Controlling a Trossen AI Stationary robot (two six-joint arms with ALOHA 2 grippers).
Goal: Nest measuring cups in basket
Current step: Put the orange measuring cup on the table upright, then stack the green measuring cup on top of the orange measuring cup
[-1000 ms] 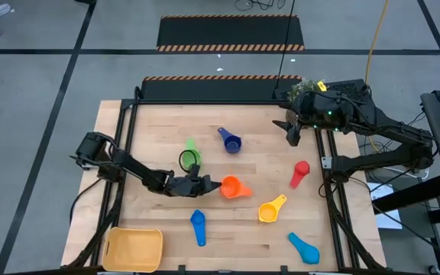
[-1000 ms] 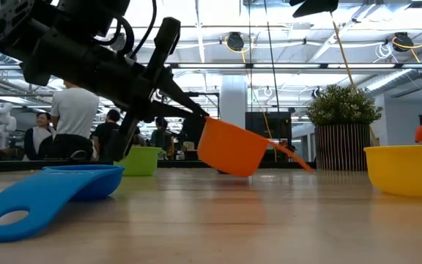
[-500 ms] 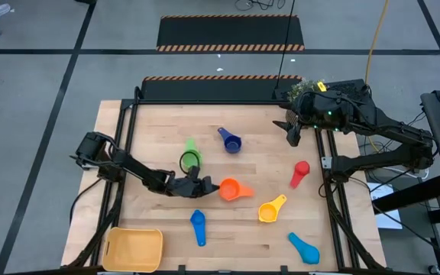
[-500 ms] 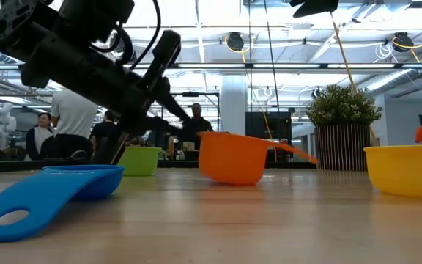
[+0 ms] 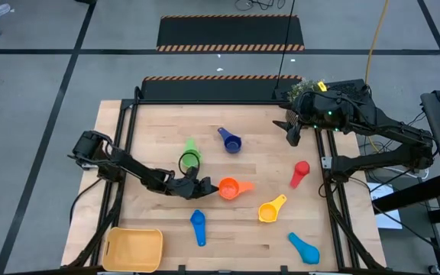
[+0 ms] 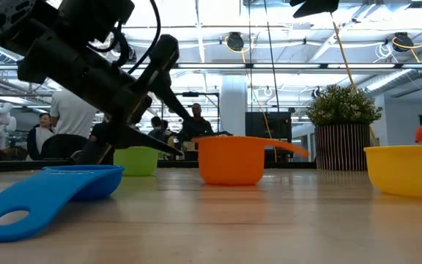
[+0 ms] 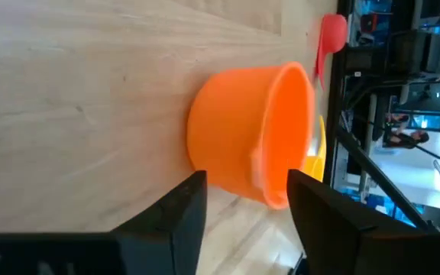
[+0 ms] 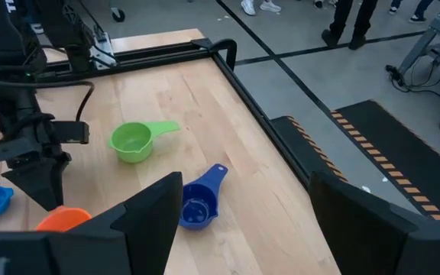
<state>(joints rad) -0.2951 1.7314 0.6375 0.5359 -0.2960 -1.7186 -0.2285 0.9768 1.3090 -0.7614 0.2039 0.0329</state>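
Note:
An orange measuring cup (image 5: 228, 189) stands upright on the table's middle, handle (image 5: 244, 186) toward the right edge. My left gripper (image 5: 207, 186) is open at its left side, one finger over the rim and one low beside the wall (image 7: 228, 164). Lying apart on the wood are a green cup (image 5: 190, 158), a dark blue cup (image 5: 230, 142), a red cup (image 5: 301, 172), a yellow cup (image 5: 271, 208), a blue cup (image 5: 198, 226) and a light blue cup (image 5: 304, 247). The yellow-orange basket (image 5: 134, 249) sits at the near left corner. My right gripper (image 5: 292, 136) hangs open high over the far right. My left gripper comes slanting down from the table's left, with its fingers (image 7: 186, 206) stacked one above the other at the orange cup's left rim (image 6: 202, 141). The cup rests flat on its base. Whether either finger touches it, I cannot tell.
A black frame (image 5: 132, 114) runs around the wooden top. A potted plant (image 6: 343, 110) stands at the far right corner, close to my right arm. People move in the room behind the table. Bare wood lies between the cups and the basket.
My left gripper has opened and let go of the orange cup. The cup, held tilted with its base partly off the wood a second ago, now stands upright and level on the table. The gripper has tipped a little at the wrist and moved slightly down and sideways.

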